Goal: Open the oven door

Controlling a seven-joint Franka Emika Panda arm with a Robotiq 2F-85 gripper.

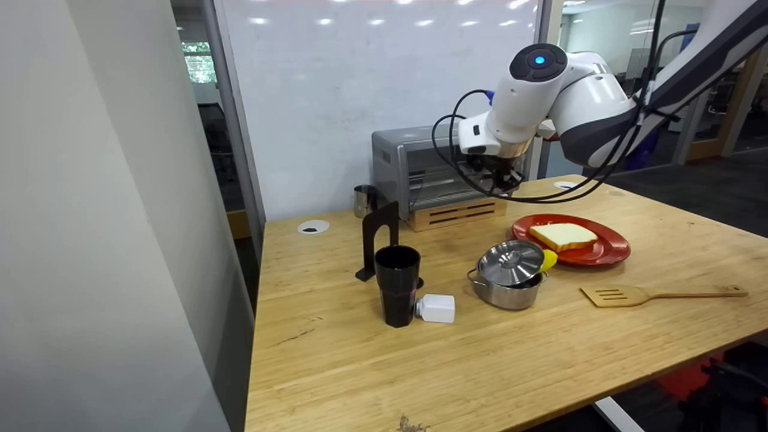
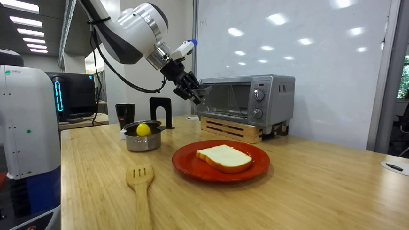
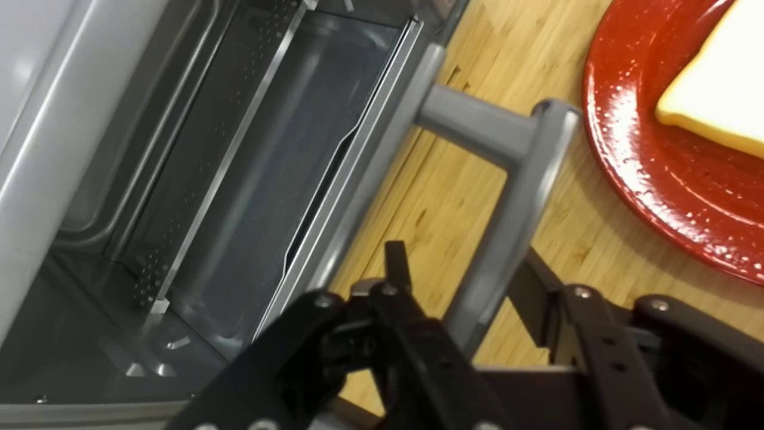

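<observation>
Evidently the door (image 3: 382,161) stands partly open, its top edge leaning out from the oven (image 2: 281,102). The handle (image 3: 516,209) juts in front, and the claw (image 3: 464,263) straddles it with its fingers apart: one in the gap between handle and door, the other on the outer side. Wood shows between the inner finger and the handle, so those two are not touching; whether the outer finger touches, I can't tell.

I'd expect the door to be light and rigid, swinging on a hinge along its bottom edge, perhaps with a little spring. The handle looks smooth and could slide in a loose hold. Best to grip it well between its ends and pull outward, then down in an arc. The glass (image 2: 225,102) is the likely fragile part, better not knocked.

A slatted stand (image 2: 230,127) carries the oven on a pale wooden table (image 2: 313,179). Out in front, a red plate (image 2: 188,169) holds a slice of bread (image 2: 225,157). Around it are a pot (image 2: 142,143) with a tilted lid (image 1: 510,264) and something yellow (image 2: 143,130), a spatula (image 1: 618,296), and a black cup (image 1: 397,294) beside a white bottle (image 1: 437,308) on its side. Behind the oven rises a whiteboard (image 1: 372,90), mirroring lights; ceiling lights (image 2: 25,21) show in an exterior view, suggesting an office or lab.
</observation>
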